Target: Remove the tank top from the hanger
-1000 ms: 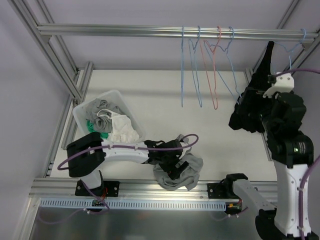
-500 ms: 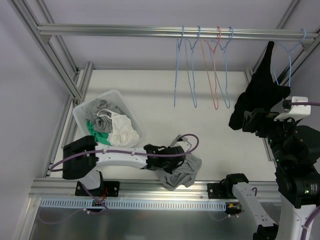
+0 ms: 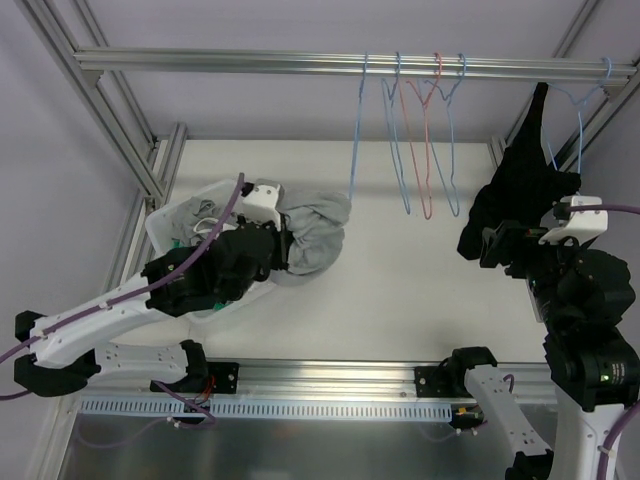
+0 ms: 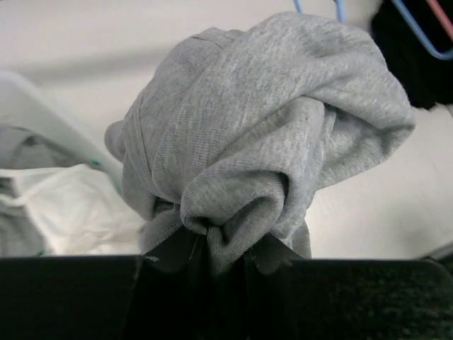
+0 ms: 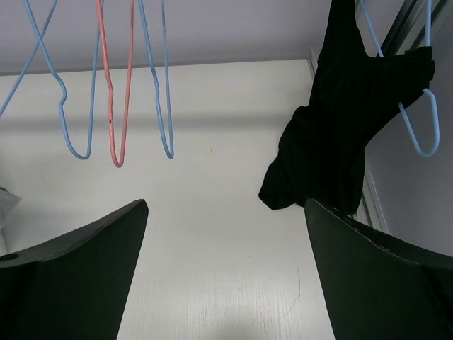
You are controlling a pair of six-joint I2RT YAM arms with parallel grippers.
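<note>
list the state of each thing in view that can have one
left gripper, shut on the grey garment
grey garment, bunched up, held in the left gripper
right gripper, open, empty
black tank top, on its blue hanger
empty hangers, four on the rail
bin, holding clothes

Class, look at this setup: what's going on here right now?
The left arm's fingers are clamped on a bunched grey garment, held up beside the white bin of clothes. The right arm's fingers, wide open, face the black tank top, which hangs on its blue hanger; nothing touches it.
</note>
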